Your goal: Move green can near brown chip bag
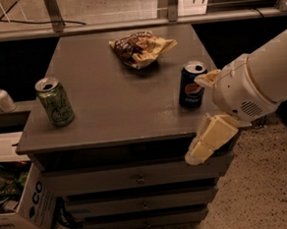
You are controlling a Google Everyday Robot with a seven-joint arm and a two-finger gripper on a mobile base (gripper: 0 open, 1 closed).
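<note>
The green can (pixel 55 101) stands upright near the front left corner of the grey table (pixel 113 108). The brown chip bag (pixel 140 48) lies at the table's far middle, well apart from the can. My gripper (pixel 198 116) is at the table's front right corner, next to the dark blue Pepsi can (pixel 192 85). It is open and empty: one cream finger (pixel 206 78) sits by the Pepsi can's top and the other (pixel 210 139) hangs in front of the table's edge. The gripper is far to the right of the green can.
The table is a drawer cabinet with drawers (pixel 138 177) below its front edge. A white pump bottle (pixel 1 96) stands on a ledge at the left. A cardboard box (pixel 22 208) sits on the floor at the lower left. A metal rail (pixel 127 24) runs behind the table.
</note>
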